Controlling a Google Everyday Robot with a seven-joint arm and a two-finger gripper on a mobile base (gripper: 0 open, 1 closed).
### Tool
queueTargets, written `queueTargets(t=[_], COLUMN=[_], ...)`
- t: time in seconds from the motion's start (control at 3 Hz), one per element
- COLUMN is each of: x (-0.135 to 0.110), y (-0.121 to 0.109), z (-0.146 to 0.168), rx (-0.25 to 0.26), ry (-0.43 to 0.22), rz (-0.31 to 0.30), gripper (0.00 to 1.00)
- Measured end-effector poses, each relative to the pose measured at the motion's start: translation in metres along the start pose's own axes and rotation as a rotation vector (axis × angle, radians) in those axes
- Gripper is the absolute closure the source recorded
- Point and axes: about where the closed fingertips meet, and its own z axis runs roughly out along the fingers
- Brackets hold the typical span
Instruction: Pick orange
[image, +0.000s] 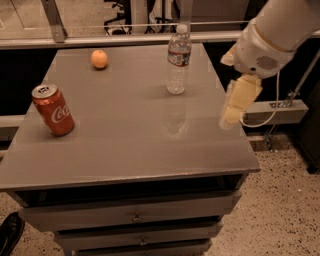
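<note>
The orange (99, 58) is a small round fruit resting on the grey table (125, 150) near its far left corner. My gripper (229, 119) hangs from the white arm (272, 35) at the right of the view, above the table's right edge. It is far from the orange, roughly a table's width to its right and nearer the front. It holds nothing that I can see.
A clear water bottle (178, 60) stands upright at the far right of the table, between the gripper and the orange. A red Coca-Cola can (53, 110) stands at the left. Drawers (135, 217) sit below the tabletop. A cable and a rail run at the right.
</note>
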Motion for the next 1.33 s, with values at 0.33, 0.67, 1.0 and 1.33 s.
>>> queueTargets(t=[0.33,0.67,1.0,1.33], x=[-0.048,-0.091,-0.098,-0.113], y=[-0.017,-0.018,-0.018,-0.013], z=[0.027,0.038,0.04,0.045], rx=[-0.028,-0.07,-0.076,-0.098], ry=[-0.08,-0.123,-0.128,-0.158], rz=[-0.008,-0.001,0.003,-0.023], gripper=[0.0,0.0,0.0,0.0])
